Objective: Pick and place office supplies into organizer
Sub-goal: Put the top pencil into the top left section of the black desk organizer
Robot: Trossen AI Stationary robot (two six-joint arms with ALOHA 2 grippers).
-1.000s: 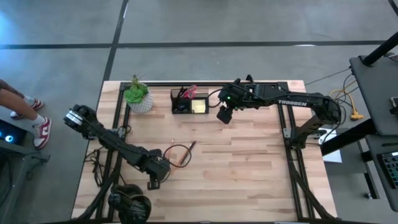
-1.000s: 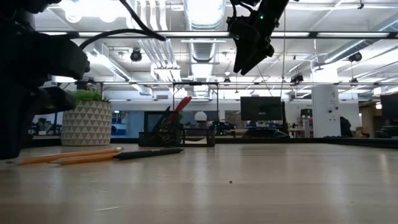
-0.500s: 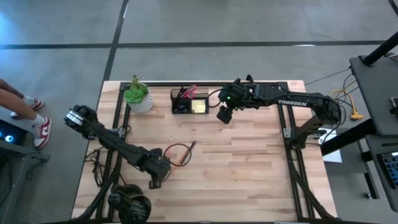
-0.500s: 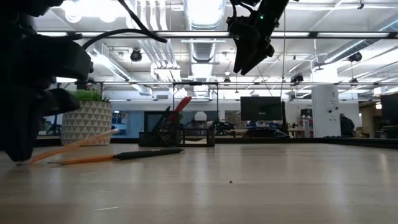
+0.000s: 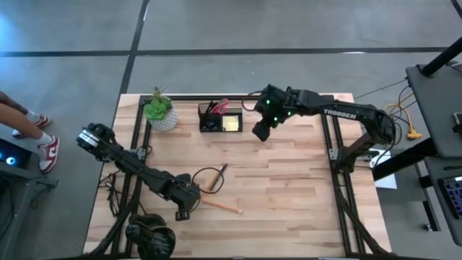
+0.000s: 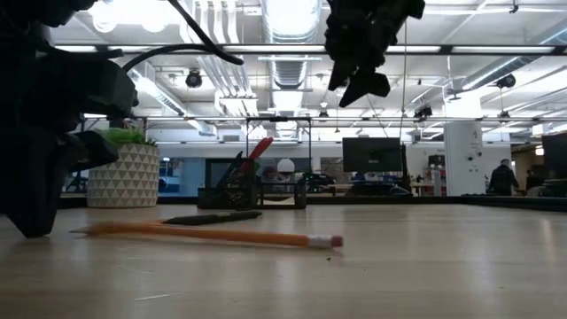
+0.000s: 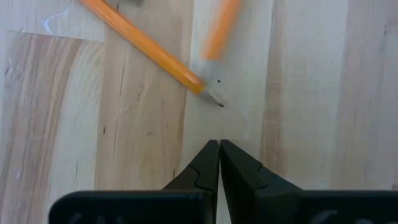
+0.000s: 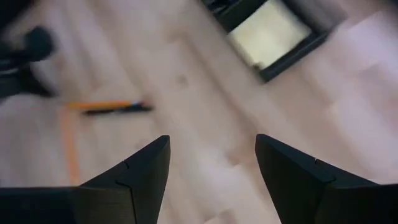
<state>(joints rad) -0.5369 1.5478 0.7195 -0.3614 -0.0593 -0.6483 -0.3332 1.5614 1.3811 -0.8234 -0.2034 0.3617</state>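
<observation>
An orange pencil (image 5: 220,206) lies flat on the table near its front, also seen in the low view (image 6: 213,235). My left gripper (image 5: 180,211) is shut and empty; in its wrist view (image 7: 219,144) the fingertips stand just short of a second orange pencil's sharpened tip (image 7: 213,99). That second pencil (image 5: 213,185) and a black pen (image 5: 221,172) lie a little farther back. The black organizer (image 5: 220,118) at the far edge holds the red-handled scissors (image 5: 219,106) and the yellow sticky-note pad (image 5: 232,123). My right gripper (image 5: 260,131) hangs open and empty above the table, right of the organizer.
A potted green plant (image 5: 160,112) in a white pot stands left of the organizer. A thin black cable loop (image 5: 201,175) lies by the pen. Dark frame rails run along the table's left, far and right sides. A person's shoes show on the floor at the left.
One orange pencil, which lay beside the pen, tipped up at one end under my left gripper, then sprang away and now lies flat nearer the front edge, to the right of the gripper. My right gripper has turned about above the table.
</observation>
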